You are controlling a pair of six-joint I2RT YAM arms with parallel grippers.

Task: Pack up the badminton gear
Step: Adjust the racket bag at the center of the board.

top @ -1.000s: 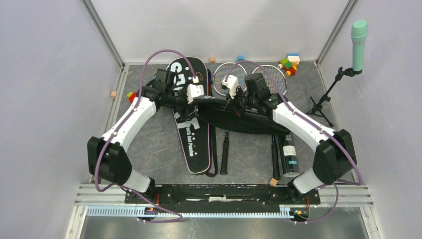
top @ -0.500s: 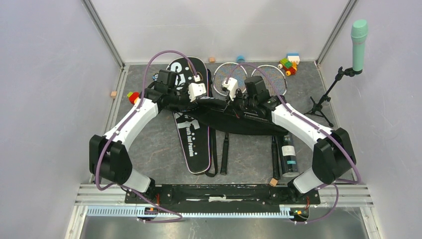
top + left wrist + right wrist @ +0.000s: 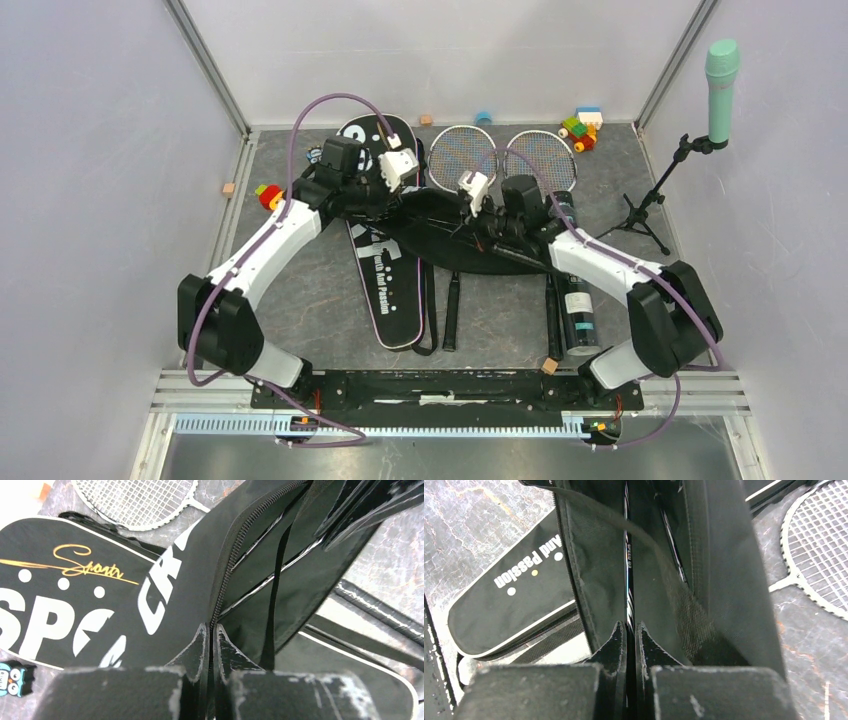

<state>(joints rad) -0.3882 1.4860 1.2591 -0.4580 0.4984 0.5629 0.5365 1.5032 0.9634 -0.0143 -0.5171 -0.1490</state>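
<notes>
The black CROSSWAY bag (image 3: 500,250) hangs lifted between my two grippers, its zip open. My left gripper (image 3: 210,630) (image 3: 403,203) is shut on the bag's zippered edge (image 3: 175,595). My right gripper (image 3: 630,627) (image 3: 470,215) is shut on a thin black racket shaft (image 3: 628,555) that runs into the open bag (image 3: 724,580). The SPORT bag (image 3: 392,275) (image 3: 60,610) (image 3: 509,605) lies flat on the table under them. Two rackets' stringed heads (image 3: 462,155) (image 3: 545,160) lie behind. A long black tube (image 3: 578,300) lies at the right.
A mint-green microphone (image 3: 721,70) on a black stand (image 3: 645,205) is at the far right. Coloured toy blocks (image 3: 580,125) sit at the back right, a red one (image 3: 268,197) by the left arm. Racket handles (image 3: 452,310) (image 3: 552,320) point to the near edge.
My left gripper has shut on the bag's zippered edge. It has moved a little towards the back; the right gripper has moved lower and a little towards the near edge.
</notes>
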